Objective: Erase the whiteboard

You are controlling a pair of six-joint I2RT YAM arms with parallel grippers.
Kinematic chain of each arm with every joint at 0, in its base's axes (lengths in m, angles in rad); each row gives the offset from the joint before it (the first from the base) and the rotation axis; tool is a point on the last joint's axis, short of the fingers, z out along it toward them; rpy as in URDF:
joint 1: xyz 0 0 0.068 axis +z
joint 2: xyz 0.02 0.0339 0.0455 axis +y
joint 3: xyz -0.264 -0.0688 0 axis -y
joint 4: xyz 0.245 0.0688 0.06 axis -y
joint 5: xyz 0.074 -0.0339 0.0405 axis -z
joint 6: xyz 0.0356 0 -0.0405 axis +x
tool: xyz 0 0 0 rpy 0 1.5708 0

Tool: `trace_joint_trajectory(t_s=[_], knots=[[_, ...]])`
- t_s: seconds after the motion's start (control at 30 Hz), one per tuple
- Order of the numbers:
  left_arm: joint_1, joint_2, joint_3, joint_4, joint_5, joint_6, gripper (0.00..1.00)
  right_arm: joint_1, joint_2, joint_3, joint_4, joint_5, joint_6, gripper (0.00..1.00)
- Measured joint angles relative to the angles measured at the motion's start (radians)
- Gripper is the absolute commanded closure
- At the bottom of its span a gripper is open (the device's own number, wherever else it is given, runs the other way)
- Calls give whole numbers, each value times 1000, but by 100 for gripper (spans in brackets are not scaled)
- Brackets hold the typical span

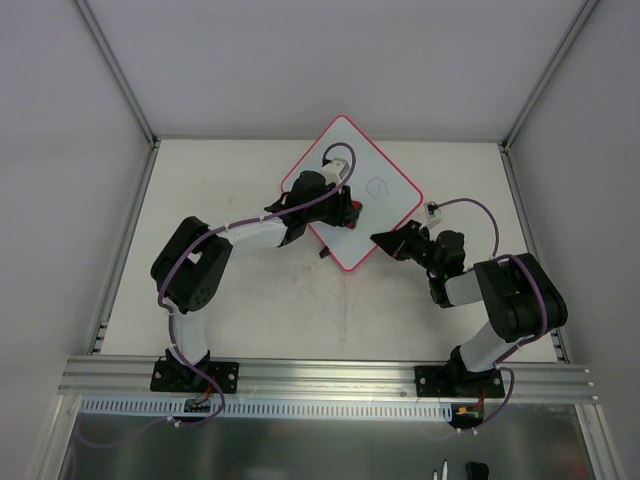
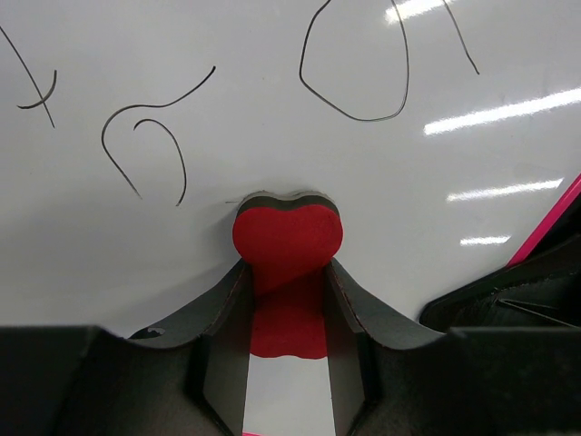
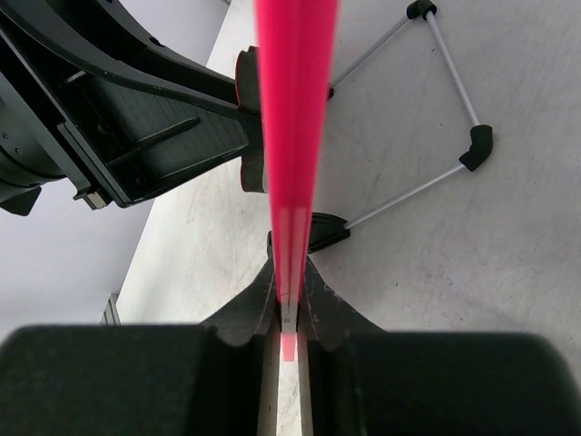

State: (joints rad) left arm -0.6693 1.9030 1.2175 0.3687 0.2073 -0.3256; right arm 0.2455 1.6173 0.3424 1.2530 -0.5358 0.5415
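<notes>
Here, one whiteboard [image 1: 390, 205], left pincer [image 2: 287, 265] clamped on one red eraser [image 2: 288, 232], right pincer [image 3: 289, 282] pinching whiteboard rim.

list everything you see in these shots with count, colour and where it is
square white whiteboard with a pink-red rim: 1, white, middle of the table, turned corner-on
dark pen scribbles: several, black, on the board ahead of the eraser
red bow-shaped foam eraser: 1, red with a dark layer, pressed on the board
thin silver rod frame with black joints: 1, silver and black, on the table by the board's edge
off-white table: 1, under everything
left gripper: 1, black, closed on the eraser
right gripper: 1, black, clamped on the board's rim
</notes>
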Motion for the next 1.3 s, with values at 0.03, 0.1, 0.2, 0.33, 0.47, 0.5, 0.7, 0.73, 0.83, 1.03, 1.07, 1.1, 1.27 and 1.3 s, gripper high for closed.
trace_joint_trajectory(t_s=[0.03,0.1,0.2,0.33,0.47,0.5,0.7,0.73,0.83,1.03,1.07,1.1,1.27,1.3], knots=[[0,0,1,-1,1,3,69,0,0,0,0,0,0,100],[-2,0,4,-7,1,9,69,0,0,0,0,0,0,100],[-8,2,19,-29,-13,23,69,0,0,0,0,0,0,100],[-16,8,60,-95,-42,40,68,0,0,1,-1,1,0,100],[5,21,99,-146,-18,45,68,0,0,2,-1,1,0,100],[11,24,108,-154,-9,46,67,0,0,2,-1,1,0,100],[77,60,179,-197,20,53,67,2,0,2,0,-4,0,100],[94,68,189,-201,26,53,67,2,0,3,1,-5,0,100],[142,82,202,-212,39,52,67,2,0,6,3,-14,0,100],[211,108,227,-263,43,56,68,5,0,7,14,-30,0,100],[218,112,232,-271,42,57,68,5,0,7,14,-30,0,100],[220,113,236,-278,42,58,68,6,0,7,14,-30,-1,100],[204,114,238,-285,10,81,68,6,0,7,14,-30,0,100],[197,113,238,-286,-8,87,68,6,0,7,14,-30,0,100]])
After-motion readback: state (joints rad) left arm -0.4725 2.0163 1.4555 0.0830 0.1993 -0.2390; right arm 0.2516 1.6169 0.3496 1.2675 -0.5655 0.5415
